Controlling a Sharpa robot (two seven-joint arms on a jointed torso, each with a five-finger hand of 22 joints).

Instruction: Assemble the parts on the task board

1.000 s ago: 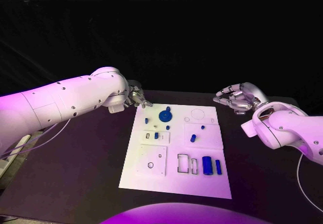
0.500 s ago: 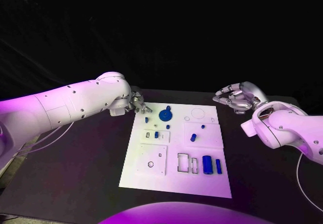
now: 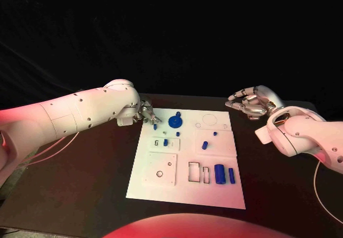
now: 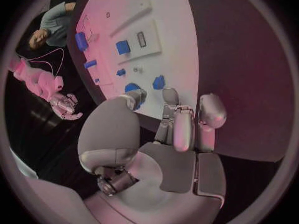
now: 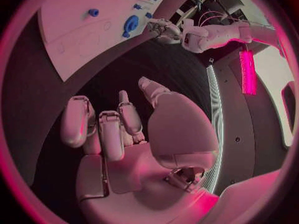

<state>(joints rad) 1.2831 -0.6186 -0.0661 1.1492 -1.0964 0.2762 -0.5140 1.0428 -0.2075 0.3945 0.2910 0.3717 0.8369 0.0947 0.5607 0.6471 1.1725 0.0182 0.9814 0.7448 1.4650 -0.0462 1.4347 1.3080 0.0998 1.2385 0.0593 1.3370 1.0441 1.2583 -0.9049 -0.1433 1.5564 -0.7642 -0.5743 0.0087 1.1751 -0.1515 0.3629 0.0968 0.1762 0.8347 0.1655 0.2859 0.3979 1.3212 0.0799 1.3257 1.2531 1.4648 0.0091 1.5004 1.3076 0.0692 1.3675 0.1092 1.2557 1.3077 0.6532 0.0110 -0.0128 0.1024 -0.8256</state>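
Observation:
The white task board [image 3: 187,186] lies in the middle of the black table. Several small blue parts rest on it, among them a round part [image 3: 175,120] near its far edge and a cylinder [image 3: 220,174] near its front. My left hand [image 3: 146,114] hovers at the board's far left corner, fingers curled in and holding nothing; the left wrist view has this hand [image 4: 177,127] just off the board [image 4: 168,40]. My right hand [image 3: 248,103] hangs beyond the far right corner, curled and empty. In the right wrist view its curled fingers [image 5: 118,124] face the board [image 5: 69,30].
Rectangular cut-outs [image 3: 194,172] sit on the board beside the cylinder, and a round outline [image 3: 210,120] lies near the far edge. Bare black table [image 3: 85,178] stretches on both sides of the board.
My left arm has swung back toward me and its hand has dropped closer to the board's far left corner. The right hand has stayed almost where it was.

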